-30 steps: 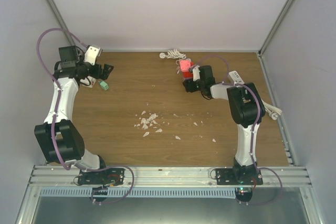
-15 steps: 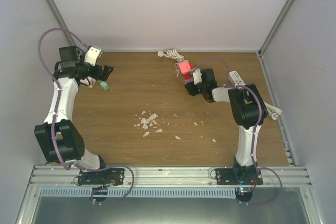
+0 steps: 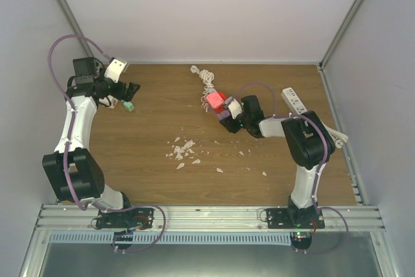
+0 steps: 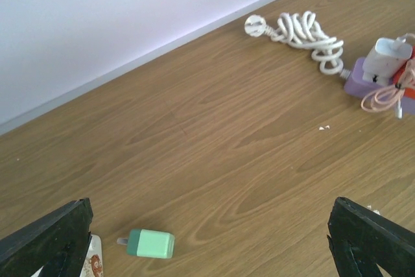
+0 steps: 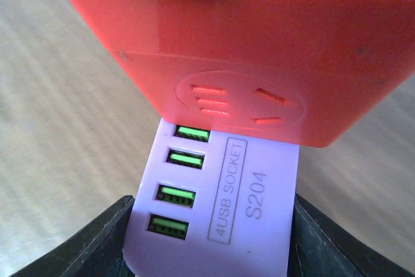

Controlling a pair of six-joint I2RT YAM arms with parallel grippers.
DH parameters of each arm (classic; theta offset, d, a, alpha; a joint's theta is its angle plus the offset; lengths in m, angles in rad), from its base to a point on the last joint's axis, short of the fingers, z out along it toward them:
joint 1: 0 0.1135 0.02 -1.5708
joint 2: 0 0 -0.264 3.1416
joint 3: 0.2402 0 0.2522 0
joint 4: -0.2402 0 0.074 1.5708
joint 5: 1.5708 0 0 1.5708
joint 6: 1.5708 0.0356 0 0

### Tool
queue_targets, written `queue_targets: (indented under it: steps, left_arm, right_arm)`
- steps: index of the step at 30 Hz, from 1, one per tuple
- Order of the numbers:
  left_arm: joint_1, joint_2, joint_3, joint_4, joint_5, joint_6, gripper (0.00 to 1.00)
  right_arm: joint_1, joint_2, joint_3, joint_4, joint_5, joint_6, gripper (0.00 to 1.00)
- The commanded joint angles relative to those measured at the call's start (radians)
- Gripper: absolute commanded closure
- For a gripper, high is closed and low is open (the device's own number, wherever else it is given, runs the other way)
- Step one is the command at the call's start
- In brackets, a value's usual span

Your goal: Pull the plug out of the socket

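My right gripper [image 3: 231, 117] is shut on a purple USB socket block [image 3: 224, 113], which fills the right wrist view [image 5: 220, 205] between both fingers [image 5: 84, 244]. A red cube adapter [image 3: 213, 101] sits against its far end [image 5: 227, 50]. In the left wrist view the purple block [image 4: 360, 79] carries a white plug [image 4: 388, 53] with a pink cable [image 4: 388, 96]. A white coiled cord [image 3: 205, 76] trails from the block toward the back wall. My left gripper [image 3: 130, 89] is open and empty at the far left, well away from the socket.
A green plug [image 3: 129, 106] lies on the wooden table under my left gripper, and shows in the left wrist view [image 4: 150, 243]. White scraps [image 3: 183, 150] are scattered mid-table. A white power strip [image 3: 295, 100] lies at the right, near the side wall.
My right gripper has pulled the purple block and red cube left and toward the near side. The white cord has stretched out behind it. The left arm has not moved.
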Motion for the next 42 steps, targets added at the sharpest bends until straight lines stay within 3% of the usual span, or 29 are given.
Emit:
queue_targets:
  steps: [1,15,25,33,37,40,42]
  left_arm:
    - [-0.006,-0.024,0.017,-0.011,0.045,0.05,0.01]
    - [-0.007,-0.015,0.046,-0.138,0.129,0.201,0.01]
    - [-0.031,-0.069,-0.026,-0.186,0.153,0.343,0.01]
    - [-0.124,-0.122,-0.139,-0.219,0.141,0.503,0.01]
    - [-0.205,-0.146,-0.186,-0.226,0.127,0.542,0.01]
    - [-0.274,-0.18,-0.228,-0.225,0.129,0.598,0.01]
    - [-0.306,-0.213,-0.264,-0.21,0.141,0.651,0.01]
  right_arm:
    - [0.069,-0.041,-0.048,0.009,-0.095,-0.093,0.62]
    - [0.19,-0.123,-0.186,-0.014,-0.199,-0.225,0.62]
    - [0.219,-0.206,-0.278,-0.007,-0.175,-0.093,0.6]
    - [0.315,-0.286,-0.372,0.015,-0.101,-0.027,0.55]
    - [0.321,-0.285,-0.377,0.015,-0.1,-0.013,0.45]
    - [0.322,-0.292,-0.378,0.016,-0.088,-0.012,0.24]
    - [0.322,-0.309,-0.385,0.02,-0.068,-0.008,0.16]
